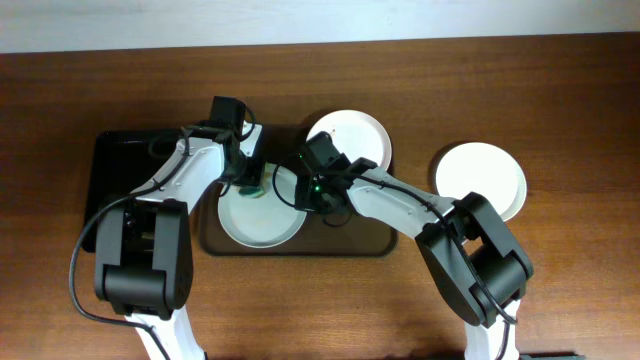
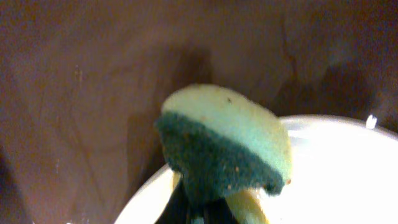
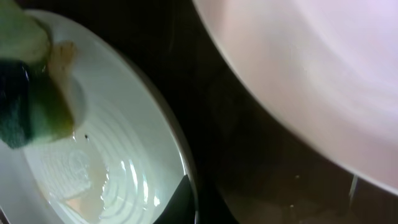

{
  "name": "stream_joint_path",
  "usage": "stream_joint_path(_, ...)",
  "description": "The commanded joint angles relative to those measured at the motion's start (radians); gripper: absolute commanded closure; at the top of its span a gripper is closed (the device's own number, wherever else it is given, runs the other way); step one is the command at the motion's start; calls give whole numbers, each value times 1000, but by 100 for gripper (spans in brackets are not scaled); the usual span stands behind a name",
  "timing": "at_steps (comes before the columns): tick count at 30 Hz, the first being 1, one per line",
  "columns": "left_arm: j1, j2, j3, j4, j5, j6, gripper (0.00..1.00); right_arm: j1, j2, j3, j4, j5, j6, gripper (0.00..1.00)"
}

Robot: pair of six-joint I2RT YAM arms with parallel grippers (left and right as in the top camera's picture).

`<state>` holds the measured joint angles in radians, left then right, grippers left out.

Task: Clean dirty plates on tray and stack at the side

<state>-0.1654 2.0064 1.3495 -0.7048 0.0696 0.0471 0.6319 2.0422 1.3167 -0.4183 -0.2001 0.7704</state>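
A pale-mint plate lies on the dark brown tray. My left gripper is shut on a green-and-yellow sponge, which rests on the plate's back-left part. My right gripper pinches the same plate's right rim; one dark finger lies over the rim. The sponge also shows in the right wrist view, with a wet brownish smear beside it. A second white plate sits at the tray's back right and shows in the right wrist view. A third plate lies on the table to the right.
A smaller black rectangular tray lies left of the brown tray, under my left arm. The wooden table extends to the front and right. A pale wall edge runs along the back.
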Motion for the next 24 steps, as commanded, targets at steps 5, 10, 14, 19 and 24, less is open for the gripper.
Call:
stream_joint_path(5,9,24,-24,-216,117,37,100,-4,13,-2,-4,16,1,96)
stream_joint_path(10,9,24,2,-288,323,112,100,-4,13,-2,-4,16,1,96)
stream_joint_path(14,9,24,7,-237,399,112,100,-4,13,-2,-4,16,1,96)
stream_joint_path(19,11,24,7,-122,323,37,100,-4,13,-2,-4,16,1,96)
stream_joint_path(24,11,29,7,-9,158,6,100,-4,13,-2,-4,16,1,96)
